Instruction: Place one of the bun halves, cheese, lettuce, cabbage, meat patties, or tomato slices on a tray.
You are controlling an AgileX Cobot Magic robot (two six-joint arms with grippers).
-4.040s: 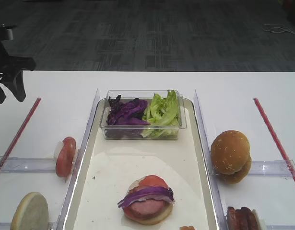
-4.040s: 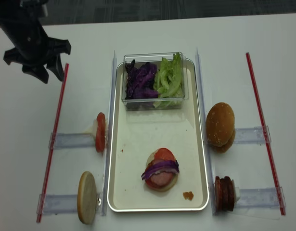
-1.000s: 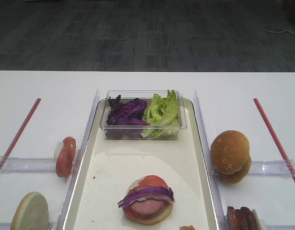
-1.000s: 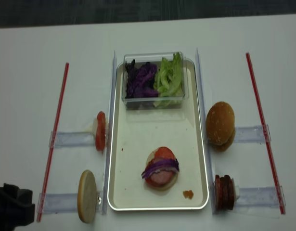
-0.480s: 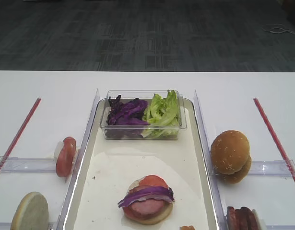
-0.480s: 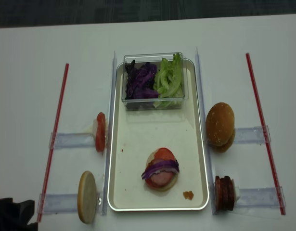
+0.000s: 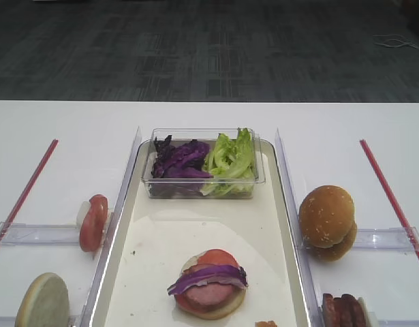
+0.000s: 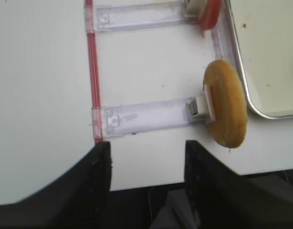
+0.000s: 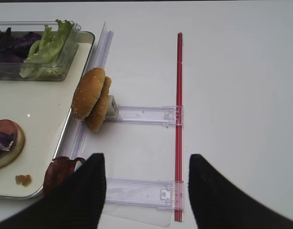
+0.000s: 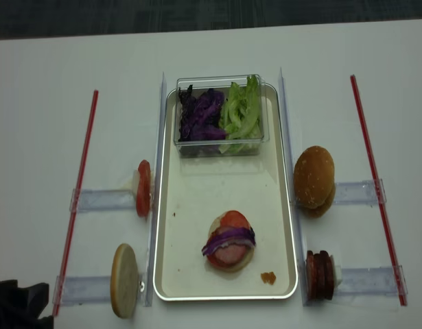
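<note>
No writing is readable anywhere; the left gripper [image 8: 146, 157] and right gripper [image 9: 147, 167] both stand spread apart, holding nothing.

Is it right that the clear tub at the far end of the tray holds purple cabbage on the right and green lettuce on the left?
Not quite. In the clear tub at the far end of the tray, the purple cabbage is on the left and the green lettuce on the right. Both exterior high views show it.
</note>
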